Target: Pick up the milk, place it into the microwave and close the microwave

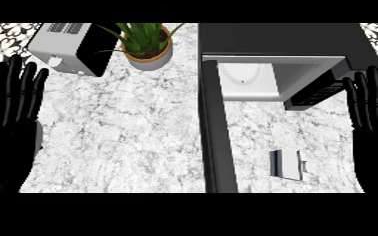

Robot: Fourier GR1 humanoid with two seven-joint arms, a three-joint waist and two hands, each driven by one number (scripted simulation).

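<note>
white milk carton [287, 164] lies flat near the counter's [133, 130] front edge, right of the open microwave door [216, 130]. your right hand [362, 105], open and empty at the right edge, is nearer; left hand [21, 100] rests open.

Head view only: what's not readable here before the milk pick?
- Black microwave: most of the cavity is hidden under its own top; only the front of the pale floor shows.
- Open microwave door: seen edge-on, and its lower end is cut off by the view's edge.
- Small white and blue milk carton: label too small to read.
- Left hand and right hand: forearms cut off by the side edges.
</note>
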